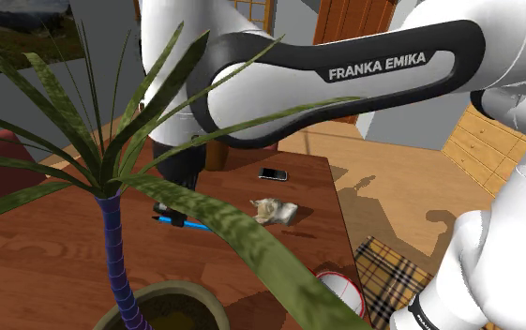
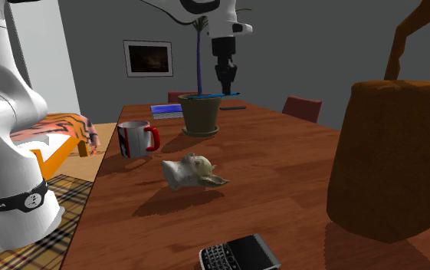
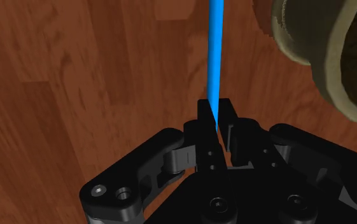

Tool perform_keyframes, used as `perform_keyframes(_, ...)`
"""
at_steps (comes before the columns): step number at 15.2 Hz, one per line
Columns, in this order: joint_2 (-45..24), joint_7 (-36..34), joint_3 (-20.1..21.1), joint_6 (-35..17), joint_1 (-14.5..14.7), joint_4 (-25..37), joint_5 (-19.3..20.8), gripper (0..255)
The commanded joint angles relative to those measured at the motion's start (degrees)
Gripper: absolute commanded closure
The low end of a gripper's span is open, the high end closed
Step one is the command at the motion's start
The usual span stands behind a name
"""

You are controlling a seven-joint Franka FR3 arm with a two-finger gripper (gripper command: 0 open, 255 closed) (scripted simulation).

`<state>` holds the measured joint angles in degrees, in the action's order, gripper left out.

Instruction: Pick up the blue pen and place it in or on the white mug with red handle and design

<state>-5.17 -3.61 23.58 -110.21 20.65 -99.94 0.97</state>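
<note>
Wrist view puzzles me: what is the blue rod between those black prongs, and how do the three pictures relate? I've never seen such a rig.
A white robot arm on a stand works over a wooden table. The shoulder view looks from beside the stand, the second exterior view from another side of the table, the wrist view along the hand. The prongs are its black gripper, shut on a blue pen. On the table: a white mug with red handle, a potted plant, a small figurine, a phone.
</note>
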Motion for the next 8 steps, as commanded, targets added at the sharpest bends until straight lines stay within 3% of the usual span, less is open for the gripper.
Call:
perform_keyframes(1, 5.89, 1.05, 0.03, -1.40, -0.58, -6.85, -2.54, 255)
perform_keyframes(8, 23.25, 4.85, -1.68, -1.56, 0.31, -23.40, -9.54, 255)
